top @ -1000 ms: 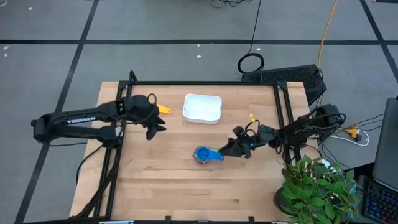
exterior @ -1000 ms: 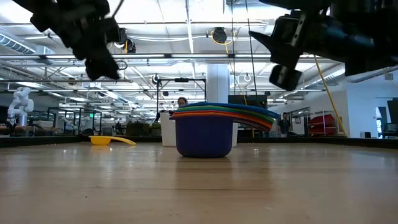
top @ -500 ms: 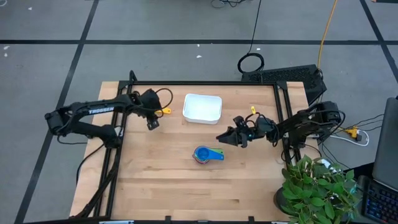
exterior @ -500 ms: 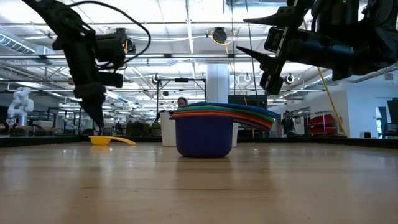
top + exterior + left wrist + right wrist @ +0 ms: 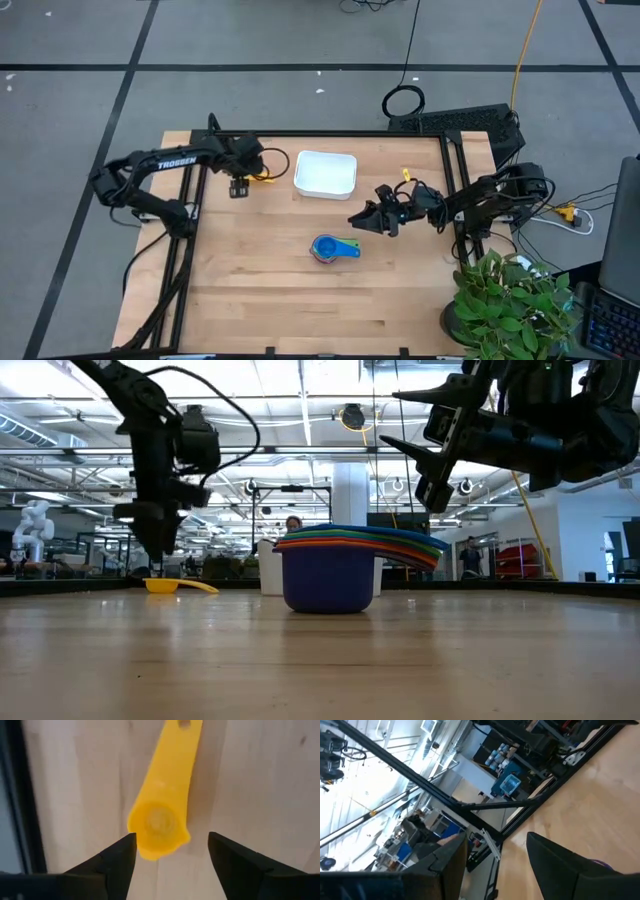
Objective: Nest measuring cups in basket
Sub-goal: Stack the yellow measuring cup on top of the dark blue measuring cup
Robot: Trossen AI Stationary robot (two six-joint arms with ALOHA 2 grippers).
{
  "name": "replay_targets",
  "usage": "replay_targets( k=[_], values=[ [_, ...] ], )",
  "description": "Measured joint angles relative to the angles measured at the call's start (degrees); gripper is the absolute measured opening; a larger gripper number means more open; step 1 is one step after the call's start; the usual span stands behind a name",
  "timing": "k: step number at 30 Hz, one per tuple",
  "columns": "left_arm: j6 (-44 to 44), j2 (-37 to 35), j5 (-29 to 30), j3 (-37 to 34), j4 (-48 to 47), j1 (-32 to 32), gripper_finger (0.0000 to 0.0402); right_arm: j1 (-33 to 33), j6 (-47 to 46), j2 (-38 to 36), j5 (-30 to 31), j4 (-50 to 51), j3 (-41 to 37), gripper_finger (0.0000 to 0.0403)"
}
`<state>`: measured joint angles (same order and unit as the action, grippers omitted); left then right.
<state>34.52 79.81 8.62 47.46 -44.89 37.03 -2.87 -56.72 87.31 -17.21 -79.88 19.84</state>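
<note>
While the nested stack of measuring cups (image 5: 333, 248) sits nearest on the table (image 5: 250, 300), its handles pointing toward the right arm, the right pincer (image 5: 358, 220) hangs above and beyond it, fingers apart and empty. Farther back, the left pincer (image 5: 239, 189) hovers over the yellow measuring cup (image 5: 162, 805), open fingers flanking the bowl without touching. Since a second ago it has swung back over that cup and widened. The cup's handle points toward the white basket (image 5: 325, 173) beside it.

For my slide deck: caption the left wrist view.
Left gripper, open, poised over the yellow measuring cup on the wooden table.
</note>
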Motion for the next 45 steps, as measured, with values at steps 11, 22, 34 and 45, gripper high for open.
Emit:
replay_targets(
  k=[11, 22, 34, 45],
  values=[
    [2.3, 8.4, 0.0, 0.0, -0.1, 2.3, 0.0227, 0.0, 2.3, 0.0, -1.1, 0.0, 0.0, 0.0199],
    [0.2, 14.6, 0.0, 0.4, 2.6, 1.3, 0.0111, 0.1, 2.6, 0.0, -1.4, 0.0, 0.0, 0.0199],
    [-26.8, 2.6, -7.5, 6.9, -13.0, -8.4, 0.0018, 0.0, 6.2, 0.1, 4.2, 8.1, 0.0, 0.0199],
    [-47.6, -11.0, -15.7, 7.0, -3.7, -31.9, 0.0018, 4.0, 21.4, 0.0, 11.0, 34.3, 11.1, 0.0199]
  ],
)
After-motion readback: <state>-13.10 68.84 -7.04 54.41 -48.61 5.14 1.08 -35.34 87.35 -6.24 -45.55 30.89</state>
